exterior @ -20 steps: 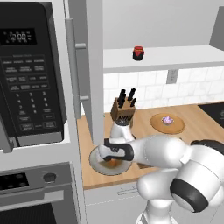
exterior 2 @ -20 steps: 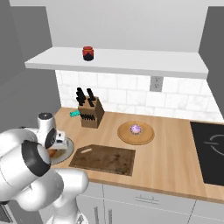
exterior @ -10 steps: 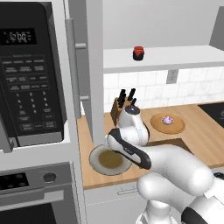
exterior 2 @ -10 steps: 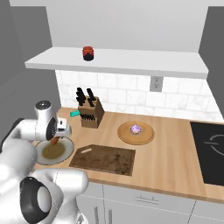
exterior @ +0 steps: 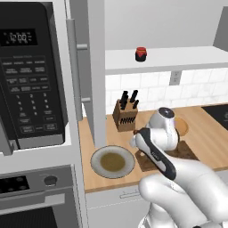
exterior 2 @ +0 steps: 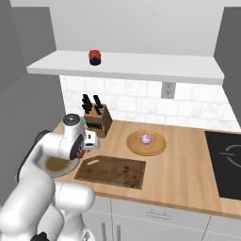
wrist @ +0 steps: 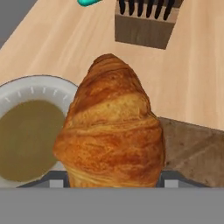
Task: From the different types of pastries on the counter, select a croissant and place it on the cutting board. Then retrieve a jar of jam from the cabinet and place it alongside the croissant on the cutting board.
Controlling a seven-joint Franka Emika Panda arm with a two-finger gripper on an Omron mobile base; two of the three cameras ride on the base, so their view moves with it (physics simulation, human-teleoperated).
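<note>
The golden-orange croissant (wrist: pixel 111 127) hangs in the air, my gripper (exterior 2: pixel 83 151) shut on its lower end. It hovers over the gap between a grey plate (wrist: pixel 26 94) and the left end of the dark brown cutting board (exterior 2: pixel 112 170), above the tan counter (exterior 2: pixel 179 174). In the hand view the croissant covers my fingertips. The pink-purple frosted pastry (exterior 2: pixel 147 138) lies on a round light-wood plate (exterior 2: pixel 157 147) behind the board. The red jar of jam (exterior 2: pixel 95 57) stands on the cabinet shelf (exterior 2: pixel 141 70), high above. My arm covers much of the cutting board (exterior: pixel 187 153) in the left base view.
A knife block (exterior 2: pixel 96 120) stands against the tiled wall just behind my hand. The open cabinet door (exterior: pixel 95 71) rises left of the plate (exterior: pixel 111 161), beside the black microwave (exterior: pixel 31 75). A black cooktop (exterior 2: pixel 226 155) lies at the counter's right end.
The gripper has lifted the croissant off the grey plate and carried it right, toward the cutting board's left end. The plate now lies bare.
</note>
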